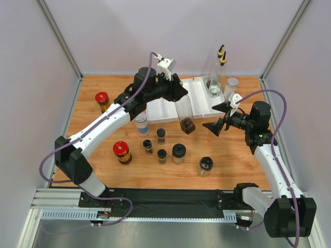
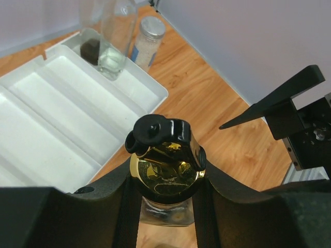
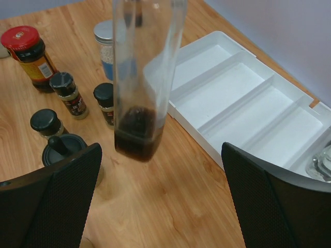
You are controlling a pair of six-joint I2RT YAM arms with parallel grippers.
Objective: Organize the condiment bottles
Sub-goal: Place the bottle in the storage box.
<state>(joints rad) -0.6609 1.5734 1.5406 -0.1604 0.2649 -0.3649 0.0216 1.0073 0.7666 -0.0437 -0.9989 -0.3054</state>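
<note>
Left gripper clamped on neck of gold-spouted bottle, black fingers on both sides. Black flip cap topped gold spout. White divided tray lay at left on wooden table. Clear bottle with pale liquid stood in tray's far compartment; dark-bottomed bottle just behind it. Grey-lidded jar stood just beside tray, on table. Right gripper finger pointed in from right edge, apart from held bottle.
</note>
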